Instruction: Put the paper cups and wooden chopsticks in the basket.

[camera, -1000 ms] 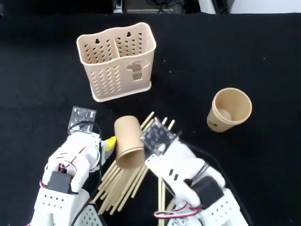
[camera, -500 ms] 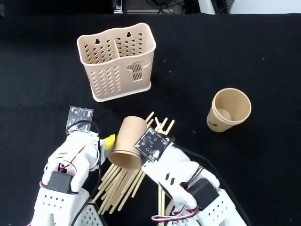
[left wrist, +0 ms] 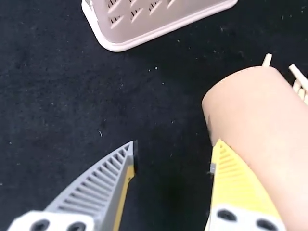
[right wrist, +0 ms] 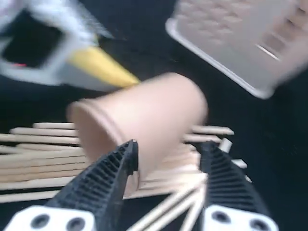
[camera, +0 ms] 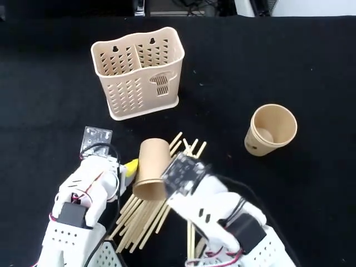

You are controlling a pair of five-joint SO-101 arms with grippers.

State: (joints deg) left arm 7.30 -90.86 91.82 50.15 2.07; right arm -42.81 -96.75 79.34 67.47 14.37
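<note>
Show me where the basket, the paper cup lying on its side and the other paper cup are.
basket (camera: pixel 139 89): high view, perforated front wall.
lying paper cup (camera: pixel 151 164): high view, side wall.
other paper cup (camera: pixel 271 129): high view, inside its mouth.

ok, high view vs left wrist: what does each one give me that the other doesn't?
High view adds: the second paper cup standing apart to the right, the basket from above with its two compartments, and the whole chopstick pile. Left wrist adds: a close look at the left gripper, open, with its yellow finger right beside the lying cup; contact can't be told. Both share: the lying cup, the basket's perforated wall, a few chopstick tips and the black table.
</note>
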